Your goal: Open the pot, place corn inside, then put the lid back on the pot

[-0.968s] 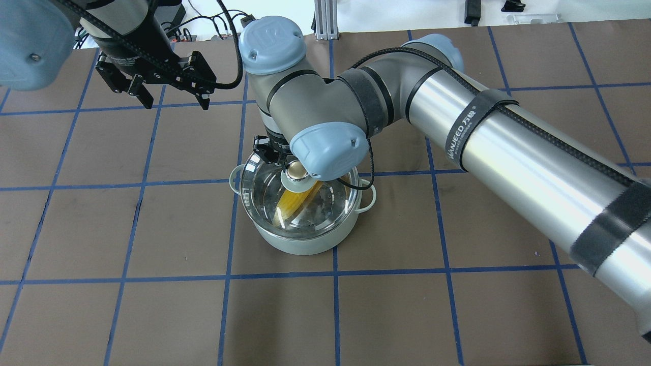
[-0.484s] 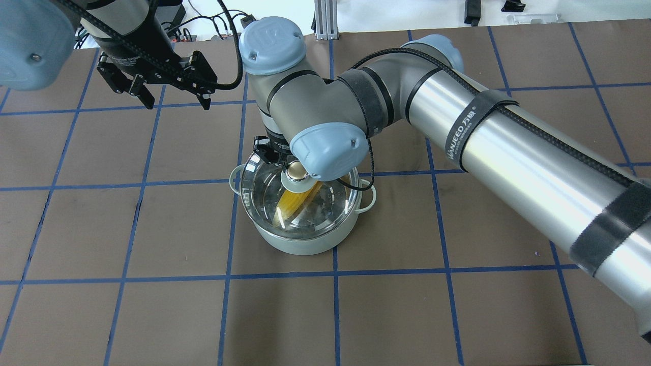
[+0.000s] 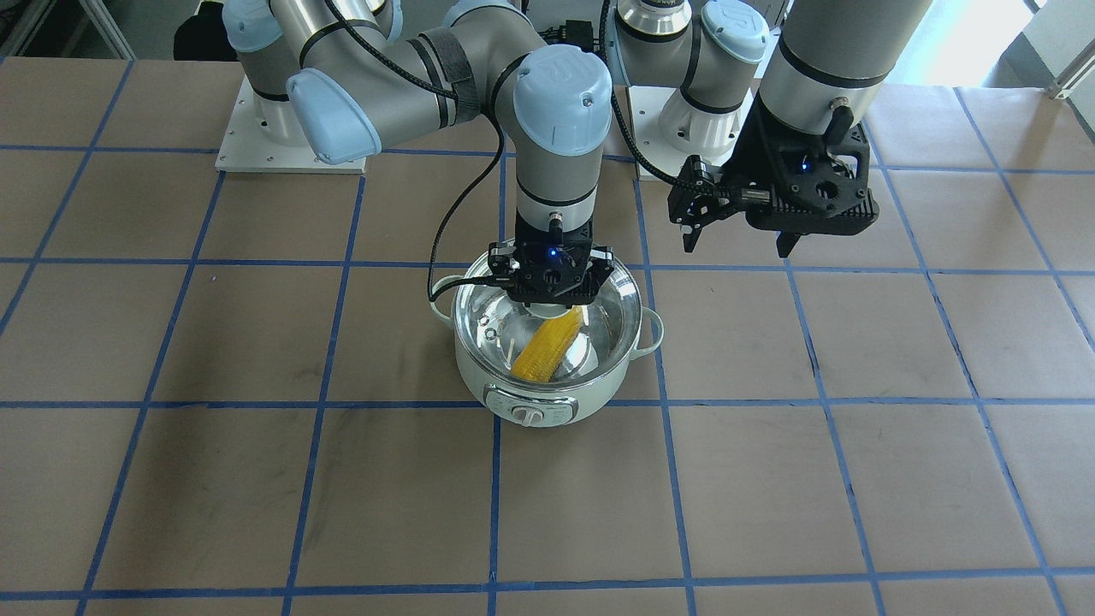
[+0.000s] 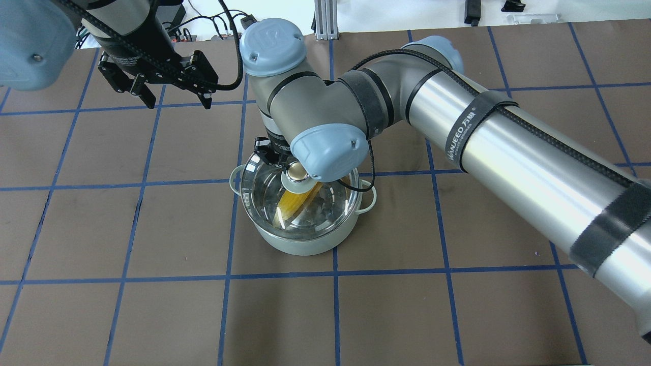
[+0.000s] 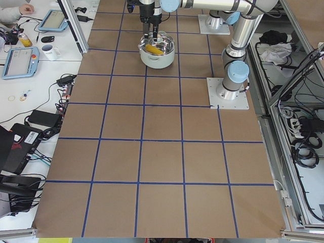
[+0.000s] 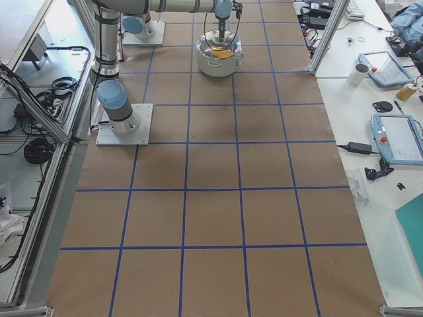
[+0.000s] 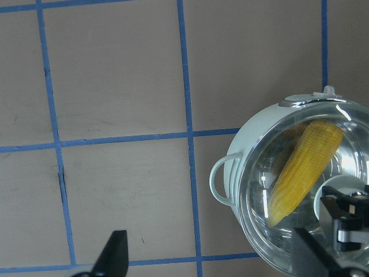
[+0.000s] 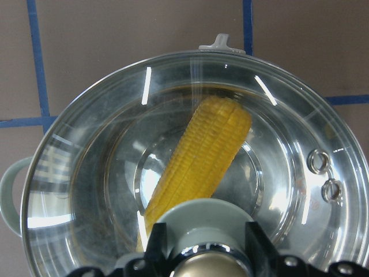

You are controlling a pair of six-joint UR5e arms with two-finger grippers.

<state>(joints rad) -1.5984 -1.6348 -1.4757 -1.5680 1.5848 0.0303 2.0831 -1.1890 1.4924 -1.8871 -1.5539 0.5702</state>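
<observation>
Right wrist-mounted: right hand (image 8: 200, 266) straddles lid (image 8: 104, 173) knob (image 8: 202, 262).

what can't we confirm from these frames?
- Right gripper grip on the lid knob: cut off by the right wrist view's bottom edge; in the overhead view the wrist joint hides the fingers.
- Corn tip: hidden under the knob base in the right wrist view.
- Pot dial setting: too small in the front-facing view.
- Side views: both grippers too small.

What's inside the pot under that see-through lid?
A yellow corn lies slanted in the pot, seen through the glass lid. Its lower tip is hidden behind the lid's knob, where the right gripper sits.
</observation>
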